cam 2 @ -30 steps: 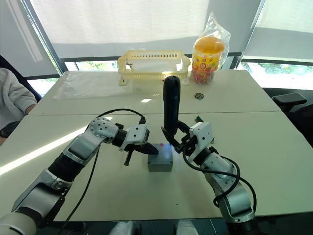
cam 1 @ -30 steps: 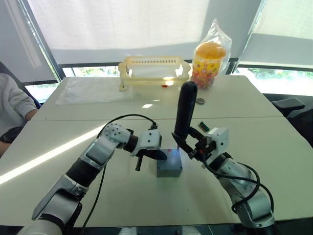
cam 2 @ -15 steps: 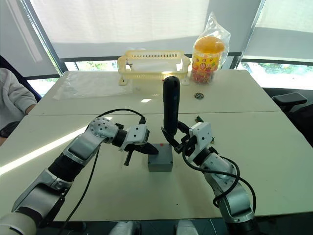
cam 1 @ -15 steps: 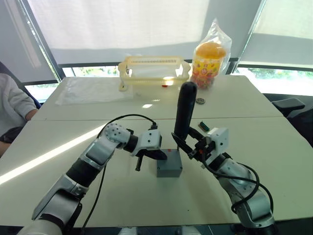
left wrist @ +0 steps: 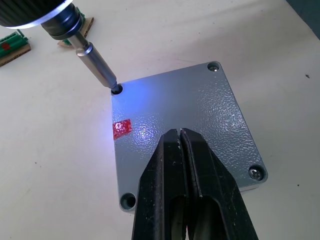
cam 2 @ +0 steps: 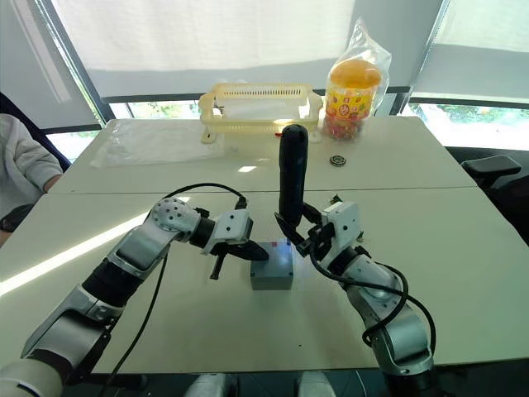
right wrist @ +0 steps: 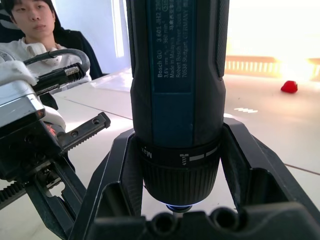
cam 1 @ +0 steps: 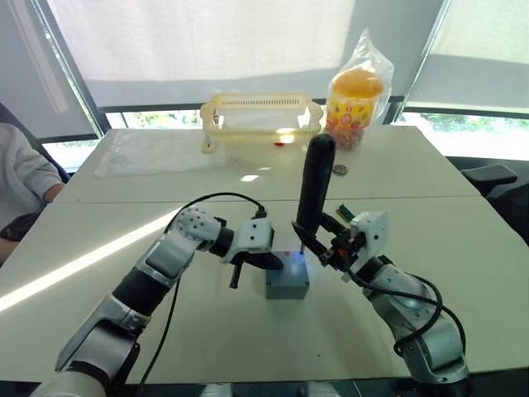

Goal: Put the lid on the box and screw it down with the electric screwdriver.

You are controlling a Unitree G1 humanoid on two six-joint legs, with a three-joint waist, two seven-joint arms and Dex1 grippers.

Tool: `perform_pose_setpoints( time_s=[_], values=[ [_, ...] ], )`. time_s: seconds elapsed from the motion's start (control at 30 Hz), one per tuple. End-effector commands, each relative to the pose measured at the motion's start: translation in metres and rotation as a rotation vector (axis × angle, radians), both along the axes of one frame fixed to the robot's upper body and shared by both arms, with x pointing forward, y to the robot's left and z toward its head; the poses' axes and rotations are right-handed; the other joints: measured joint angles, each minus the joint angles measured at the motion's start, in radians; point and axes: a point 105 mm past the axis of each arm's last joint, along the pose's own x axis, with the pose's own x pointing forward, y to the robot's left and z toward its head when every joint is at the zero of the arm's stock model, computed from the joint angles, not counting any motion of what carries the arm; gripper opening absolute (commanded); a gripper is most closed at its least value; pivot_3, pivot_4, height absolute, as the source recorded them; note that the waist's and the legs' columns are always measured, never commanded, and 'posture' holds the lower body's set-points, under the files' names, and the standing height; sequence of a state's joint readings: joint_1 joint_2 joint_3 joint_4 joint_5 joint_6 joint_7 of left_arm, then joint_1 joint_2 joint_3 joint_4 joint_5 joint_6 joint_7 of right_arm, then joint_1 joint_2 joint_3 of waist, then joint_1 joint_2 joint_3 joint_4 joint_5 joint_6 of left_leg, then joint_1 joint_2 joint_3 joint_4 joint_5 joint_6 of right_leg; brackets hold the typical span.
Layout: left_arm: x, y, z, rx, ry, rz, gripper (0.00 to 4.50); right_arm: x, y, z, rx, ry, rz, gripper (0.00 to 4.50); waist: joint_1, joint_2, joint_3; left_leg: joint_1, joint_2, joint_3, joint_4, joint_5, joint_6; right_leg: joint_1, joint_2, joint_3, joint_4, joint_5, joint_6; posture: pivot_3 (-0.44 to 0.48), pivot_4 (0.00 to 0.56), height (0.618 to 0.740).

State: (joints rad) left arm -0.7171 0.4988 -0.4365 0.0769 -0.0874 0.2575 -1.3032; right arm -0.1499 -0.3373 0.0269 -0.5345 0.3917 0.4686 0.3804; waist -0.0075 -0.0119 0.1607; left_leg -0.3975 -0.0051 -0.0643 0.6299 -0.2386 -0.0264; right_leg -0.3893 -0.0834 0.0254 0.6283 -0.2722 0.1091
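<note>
The left gripper (left wrist: 181, 150) has its fingers pressed together, holding nothing, their tips resting on the lid (left wrist: 195, 115). The lid is a stiff, pebbled grey plastic plate with a red mark, seated on the box (cam 1: 287, 284) at the table's (cam 1: 207, 331) middle near edge. It looks light and likely to slide, so pressing down suits it. At its far right corner hole sits the metal bit of the screwdriver (cam 1: 312, 186), a smooth black cylinder, probably top-heavy, clamped upright low on its body by the right gripper (cam 1: 324, 245).
</note>
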Motion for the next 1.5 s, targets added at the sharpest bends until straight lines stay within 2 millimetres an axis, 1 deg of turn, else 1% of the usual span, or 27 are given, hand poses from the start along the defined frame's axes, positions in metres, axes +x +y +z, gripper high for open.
perform_pose_setpoints(
  time_s=[0.03, 0.1, 0.2, 0.27, 0.3, 0.33, 0.4, 0.47, 0.5, 0.57, 0.63, 0.73, 0.83, 0.93, 1.13, 1.27, 1.4, 1.47, 1.5],
  values=[
    [0.000, 0.006, -0.021, 0.073, 0.046, 0.024, 0.00, -0.010, -0.009, 0.062, 0.074, -0.155, -0.016, 1.76, 0.000, 0.002, 0.002, -0.002, 0.000, 0.000, 0.000, 0.000, 0.000, -0.002, 0.000, 0.000, 0.000, 0.000, 0.000, 0.000, 0.150, 0.740],
    [0.001, 0.007, -0.021, 0.074, 0.045, 0.024, 0.00, -0.014, -0.013, 0.084, 0.124, -0.175, -0.011, 1.76, -0.001, 0.004, 0.003, -0.006, 0.000, 0.000, 0.001, 0.000, 0.000, -0.006, 0.000, 0.000, 0.000, 0.001, 0.000, 0.000, 0.150, 0.740],
    [0.002, 0.006, -0.019, 0.065, 0.044, 0.025, 0.00, -0.016, -0.026, 0.112, 0.238, -0.159, 0.007, 1.76, -0.001, 0.004, 0.003, -0.009, 0.000, 0.000, 0.000, 0.000, 0.000, -0.008, 0.001, -0.001, 0.001, 0.001, 0.001, 0.000, 0.150, 0.740],
    [0.002, 0.005, -0.011, 0.030, 0.054, 0.026, 0.00, -0.014, -0.042, 0.128, 0.322, -0.128, -0.005, 1.76, -0.001, 0.005, 0.004, -0.009, 0.000, 0.000, 0.000, 0.000, 0.000, -0.008, 0.002, -0.002, 0.001, 0.001, 0.001, 0.000, 0.150, 0.740],
    [0.002, 0.005, -0.003, -0.003, 0.064, 0.028, 0.00, -0.009, -0.057, 0.134, 0.364, -0.089, -0.036, 1.76, -0.001, 0.005, 0.005, -0.009, 0.000, 0.000, 0.000, 0.000, 0.000, -0.008, 0.002, -0.002, 0.001, 0.001, 0.001, 0.000, 0.150, 0.740],
    [0.002, 0.005, 0.005, -0.028, 0.069, 0.027, 0.00, -0.006, -0.070, 0.137, 0.382, -0.048, -0.054, 1.76, -0.001, 0.004, 0.006, -0.009, 0.000, 0.000, 0.000, 0.000, 0.000, -0.008, 0.002, -0.003, 0.001, 0.001, 0.001, 0.000, 0.150, 0.740],
    [0.002, 0.005, 0.014, -0.057, 0.071, 0.025, 0.00, -0.006, -0.086, 0.139, 0.384, 0.013, -0.073, 1.76, -0.001, 0.004, 0.009, -0.010, 0.000, 0.001, 0.000, 0.000, 0.000, -0.008, 0.001, -0.003, 0.001, 0.000, 0.000, 0.000, 0.150, 0.740],
    [0.006, 0.006, 0.034, -0.104, 0.054, 0.024, 0.00, -0.001, -0.119, 0.118, 0.245, 0.200, -0.174, 1.76, 0.000, 0.007, 0.016, -0.011, 0.000, 0.001, 0.001, 0.000, 0.000, -0.008, 0.001, -0.002, 0.000, 0.000, 0.000, 0.000, 0.150, 0.740],
    [0.006, 0.006, 0.044, -0.126, 0.044, 0.018, 0.00, -0.002, -0.139, 0.107, 0.188, 0.303, -0.236, 1.76, 0.001, 0.007, 0.019, -0.012, -0.001, 0.002, 0.001, 0.000, 0.001, -0.009, 0.000, -0.002, 0.000, 0.000, 0.000, 0.000, 0.150, 0.740],
    [0.005, 0.004, 0.056, -0.153, 0.034, 0.002, 0.00, -0.009, -0.173, 0.085, 0.124, 0.504, -0.322, 1.76, 0.006, 0.006, 0.023, -0.014, -0.001, 0.002, 0.001, 0.000, 0.001, -0.011, 0.000, -0.002, -0.001, 0.000, 0.000, 0.000, 0.150, 0.740],
    [0.001, 0.003, 0.062, -0.164, 0.026, -0.025, 0.00, -0.020, -0.196, 0.068, 0.102, 0.676, -0.360, 1.76, 0.010, 0.008, 0.025, -0.014, -0.003, 0.003, 0.000, 0.000, 0.002, -0.012, 0.001, -0.002, 0.000, 0.001, 0.000, 0.000, 0.150, 0.740],
    [-0.006, 0.000, 0.068, -0.175, 0.025, -0.069, 0.00, -0.031, -0.220, 0.050, 0.101, 0.857, -0.410, 1.76, 0.002, 0.014, 0.027, -0.014, -0.003, 0.007, 0.000, -0.004, 0.008, -0.015, 0.002, 0.000, 0.001, 0.003, 0.005, 0.000, 0.150, 0.740],
    [-0.012, -0.004, 0.067, -0.178, 0.026, -0.107, 0.00, -0.035, -0.235, 0.032, 0.091, 1.011, -0.459, 1.76, -0.012, 0.016, 0.029, -0.014, -0.002, 0.007, -0.001, -0.005, 0.010, -0.017, 0.004, 0.000, 0.002, 0.002, 0.006, 0.000, 0.150, 0.740],
    [-0.015, -0.006, 0.061, -0.173, 0.027, -0.117, 0.00, -0.030, -0.244, 0.019, 0.058, 1.090, -0.496, 1.76, -0.019, 0.017, 0.030, -0.013, 0.000, 0.007, 0.000, -0.005, 0.010, -0.017, 0.007, 0.000, 0.002, 0.002, 0.006, 0.000, 0.150, 0.740],
    [-0.020, -0.009, 0.054, -0.180, 0.034, -0.105, 0.00, -0.016, -0.260, -0.008, -0.035, 1.158, -0.544, 1.76, -0.011, 0.018, 0.031, -0.013, -0.001, 0.008, 0.002, -0.004, 0.009, -0.017, 0.007, 0.001, 0.002, 0.002, 0.006, 0.000, 0.150, 0.740],
    [-0.021, -0.007, 0.052, -0.198, 0.051, -0.061, 0.00, -0.005, -0.265, -0.022, -0.103, 1.176, -0.542, 1.76, -0.009, 0.018, 0.031, -0.014, -0.001, 0.008, 0.002, -0.004, 0.008, -0.017, 0.006, 0.002, 0.002, 0.002, 0.006, 0.000, 0.150, 0.740],
    [-0.021, -0.001, 0.049, -0.196, 0.067, -0.022, 0.00, 0.002, -0.269, -0.028, -0.134, 1.184, -0.531, 1.76, -0.009, 0.018, 0.031, -0.014, -0.002, 0.007, 0.001, -0.004, 0.008, -0.017, 0.006, 0.001, 0.003, 0.003, 0.006, 0.000, 0.150, 0.740],
    [-0.019, 0.003, 0.048, -0.197, 0.078, 0.003, 0.00, 0.004, -0.271, -0.032, -0.171, 1.183, -0.531, 2.78, -0.009, 0.018, 0.031, -0.014, -0.002, 0.007, 0.001, -0.004, 0.008, -0.017, 0.006, 0.001, 0.003, 0.003, 0.006, 0.000, 0.150, 0.740],
    [-0.018, 0.005, 0.048, -0.198, 0.081, 0.020, 0.00, 0.005, -0.272, -0.034, -0.185, 1.183, -0.522, 3.13, -0.009, 0.018, 0.032, -0.014, -0.002, 0.007, 0.001, -0.004, 0.008, -0.017, 0.006, 0.001, 0.003, 0.003, 0.006, 0.000, 0.150, 0.740]
  ],
)
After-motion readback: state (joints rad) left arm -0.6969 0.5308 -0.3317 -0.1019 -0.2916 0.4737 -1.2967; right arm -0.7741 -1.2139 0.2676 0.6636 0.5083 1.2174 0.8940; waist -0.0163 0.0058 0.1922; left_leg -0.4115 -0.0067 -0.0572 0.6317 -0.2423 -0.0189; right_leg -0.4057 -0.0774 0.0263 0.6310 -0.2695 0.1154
